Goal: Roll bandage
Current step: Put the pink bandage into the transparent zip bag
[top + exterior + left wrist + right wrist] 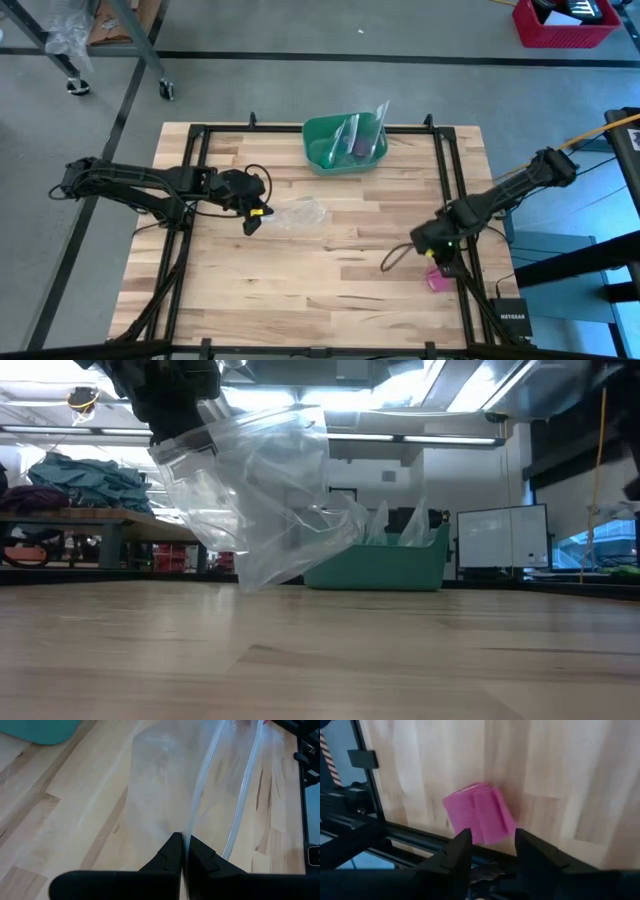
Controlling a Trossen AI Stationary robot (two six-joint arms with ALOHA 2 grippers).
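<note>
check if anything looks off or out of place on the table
The bandage is a small pink roll lying on the table near its right edge, below the right tool. The left tool is pinching a clear plastic bag.

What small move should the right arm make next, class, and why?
Probably lower to the bandage and grip it. The right pincer is still open above the pink roll at the table's right edge, while the left pincer is shut on the bag, lifting it.

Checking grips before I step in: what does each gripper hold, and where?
Left gripper: clear bag, by its edge. Right gripper: nothing yet, open above the pink bandage.
</note>
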